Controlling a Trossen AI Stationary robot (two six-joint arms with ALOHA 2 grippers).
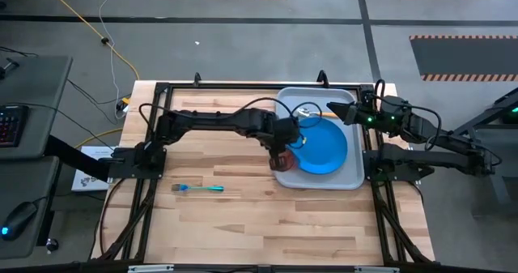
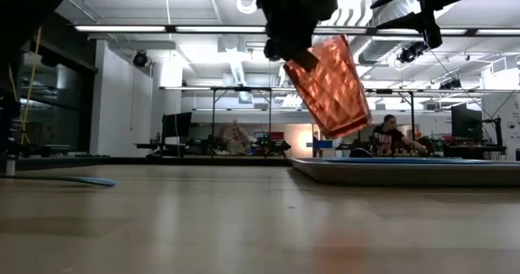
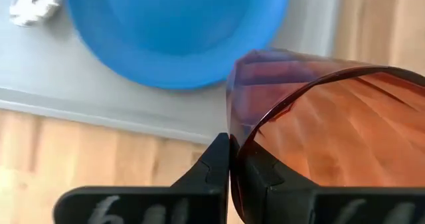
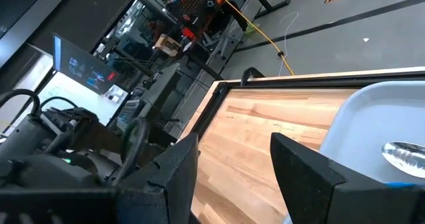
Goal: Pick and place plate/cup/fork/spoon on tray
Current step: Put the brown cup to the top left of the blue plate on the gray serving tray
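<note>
The plate [image 1: 324,146] and spoon [image 1: 306,111] fill most of the tray [image 1: 354,178], leaving bare strips along its edges. The left hand [image 1: 282,157] carries the cup [image 1: 281,159] over the tray's left rim, apparently clear of it. The table [image 1: 243,216] lies open but for the fork [image 1: 197,189].

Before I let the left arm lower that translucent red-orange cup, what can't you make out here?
- Translucent red-orange cup: its base is not seen in the left wrist view; left gripper hides it from above.
- Silver-bowled spoon: handle cut off by the right wrist picture's edge.
- Light grey rectangular tray: floor hidden by its rim in the low view.
- Teal-handled fork: tines too small.
</note>
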